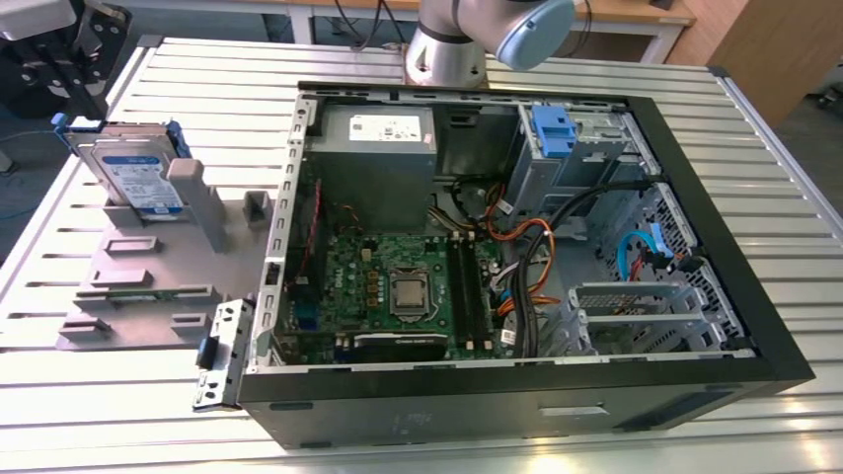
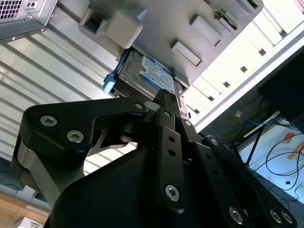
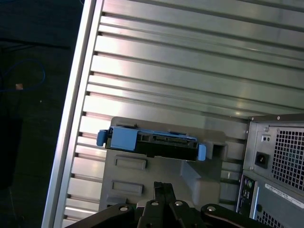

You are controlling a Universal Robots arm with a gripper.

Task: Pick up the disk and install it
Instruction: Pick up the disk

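The disk (image 1: 136, 176) stands on edge in a grey holder (image 1: 145, 286) at the exterior view's left, beside the open computer case (image 1: 737, 296). It is silver with a white-and-blue label and a blue carrier around it. My gripper (image 1: 82, 104) hangs just above and behind the disk's top edge. In both wrist views the black fingers meet at their tips, shut, with nothing between them. In the second wrist view the gripper (image 2: 164, 97) points at the disk (image 2: 147, 76). In the first wrist view the gripper (image 3: 161, 185) is a short way from the disk's blue-framed edge (image 3: 152, 142).
Inside the case are a green motherboard (image 1: 395, 286), a grey power supply (image 1: 375, 138), a grey drive bay with a blue bracket (image 1: 551, 128), and loose cables (image 1: 527, 247). The slatted metal table (image 1: 118, 395) lies around it. The arm's base (image 1: 441, 49) stands behind the case.
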